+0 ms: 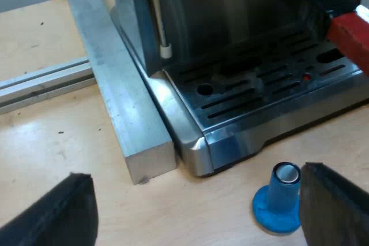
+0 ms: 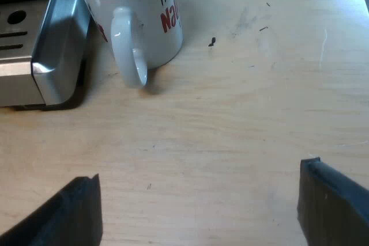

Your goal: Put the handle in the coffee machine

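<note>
Judging by the handle (image 1: 314, 7), the main part of the task looks done: its dark shaft reaches out from the front of the machine (image 1: 230, 21) above the tray (image 1: 271, 84), and its red end (image 1: 350, 38) juts over the tray's edge with no tool on it; where the head meets the machine is hidden, so I cannot tell whether it is turned fully home or only pushed up into place; that last twist, if it is wanted, is all that seems left. The left tool (image 1: 196, 214) hangs low over the desk (image 1: 52, 136) near the machine's corner, its fingers spread wide and holding nothing; a blue tamper (image 1: 279, 200) stands on the desk just beside one finger. A metal bar (image 1: 121, 102) lies along the machine's side. The right tool (image 2: 202, 211) is likewise wide open and empty over the desk; a white mug (image 2: 132, 10) stands upright near the tray's corner, well apart from the fingers.
</note>
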Available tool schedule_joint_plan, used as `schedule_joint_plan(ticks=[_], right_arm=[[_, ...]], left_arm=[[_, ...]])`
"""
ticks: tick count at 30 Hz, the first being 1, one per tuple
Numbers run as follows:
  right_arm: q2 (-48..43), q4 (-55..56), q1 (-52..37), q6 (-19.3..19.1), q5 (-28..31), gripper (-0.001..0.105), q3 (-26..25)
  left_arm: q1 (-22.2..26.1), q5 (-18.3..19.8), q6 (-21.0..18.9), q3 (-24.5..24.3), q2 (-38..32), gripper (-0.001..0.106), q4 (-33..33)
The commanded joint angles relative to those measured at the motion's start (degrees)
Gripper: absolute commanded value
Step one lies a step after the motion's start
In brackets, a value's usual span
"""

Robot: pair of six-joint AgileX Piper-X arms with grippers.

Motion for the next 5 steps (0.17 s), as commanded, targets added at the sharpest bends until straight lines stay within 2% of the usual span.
schedule_joint_plan(ticks=[1, 5], right_arm=[[-2.56, -0.44, -0.14, -0.30, 0.00, 0.071, -0.33], [-2.56, -0.44, -0.14, -0.30, 0.00, 0.071, -0.33]], left_arm=[[-0.28, -0.44, -0.10, 0.07, -7.85, 0.073, -0.66], [-0.28, -0.44, -0.10, 0.07, -7.85, 0.073, -0.66]])
